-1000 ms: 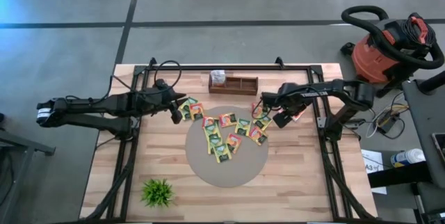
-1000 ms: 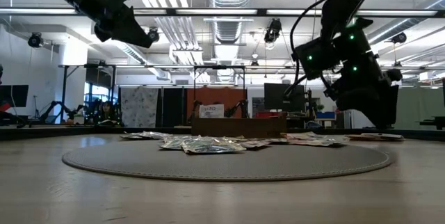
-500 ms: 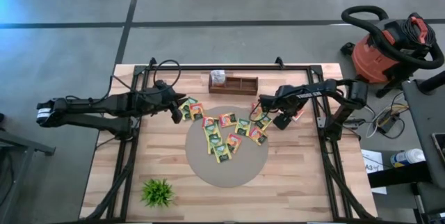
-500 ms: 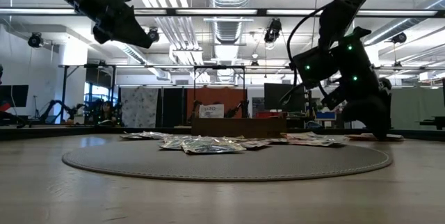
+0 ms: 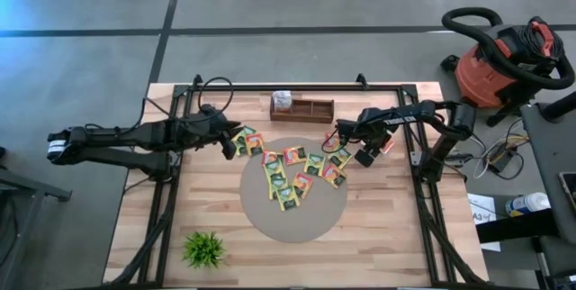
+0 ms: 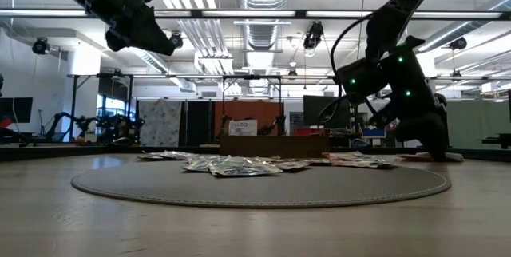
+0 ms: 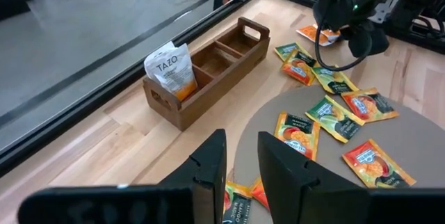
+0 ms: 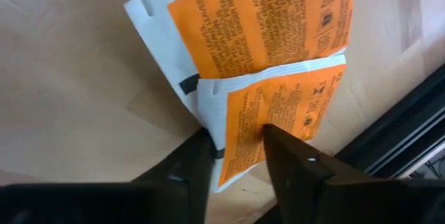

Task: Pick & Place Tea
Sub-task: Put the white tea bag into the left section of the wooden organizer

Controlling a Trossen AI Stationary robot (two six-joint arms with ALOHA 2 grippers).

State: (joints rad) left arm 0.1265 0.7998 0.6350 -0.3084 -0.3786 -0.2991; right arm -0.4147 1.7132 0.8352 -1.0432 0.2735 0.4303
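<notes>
Tea sachets [image 5: 297, 175] lie scattered flat across the round mat [image 5: 297, 222] and onto the counter [image 5: 387, 236], with two orange ones [image 8: 278, 50] at the right edge. My right claw [image 8: 236, 151] is down on that pair, fingers narrowed around the lower sachet's edge (I can't tell whether it's truly gripped). I judge them light, thin, slippery and floppy, best pinched at a raised edge. My left claw [image 7: 240, 158] hovers part-open and empty, near the wooden box [image 7: 208, 71].
</notes>
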